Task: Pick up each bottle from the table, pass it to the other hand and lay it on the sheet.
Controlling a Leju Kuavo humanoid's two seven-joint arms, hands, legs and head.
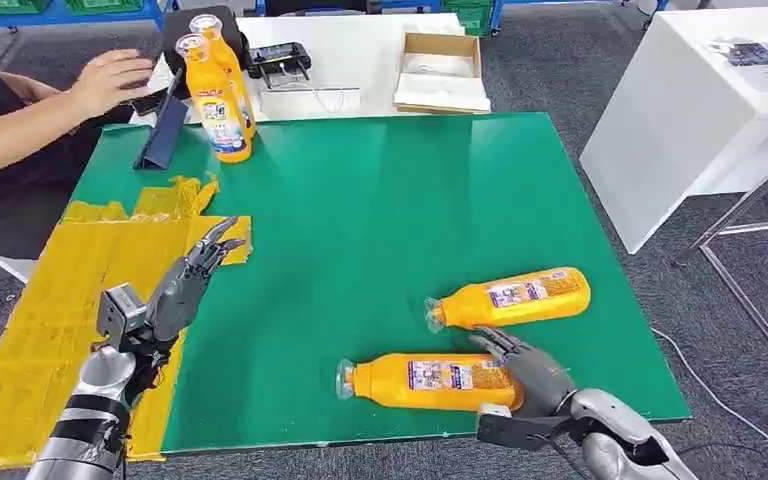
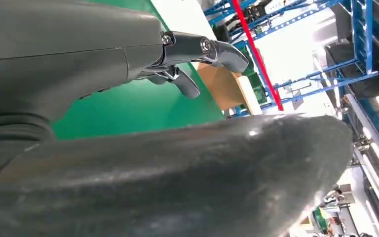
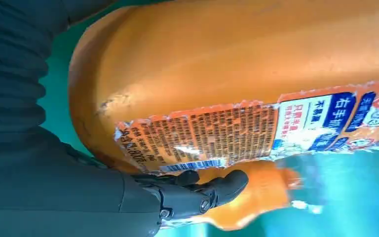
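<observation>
Two orange bottles lie on their sides on the green table, near the robot. The near bottle lies flat across the table, cap to the robot's left and bottom to its right. The far bottle lies almost the same way, with its bottom tipped a little farther away.

The right hand is at the bottom end of the near bottle, fingers spread on it, not wrapped around it. The left hand hangs open over the yellow sheet, holding nothing.

Two more bottles stand upright at the far left corner, beside a person's hand.
</observation>
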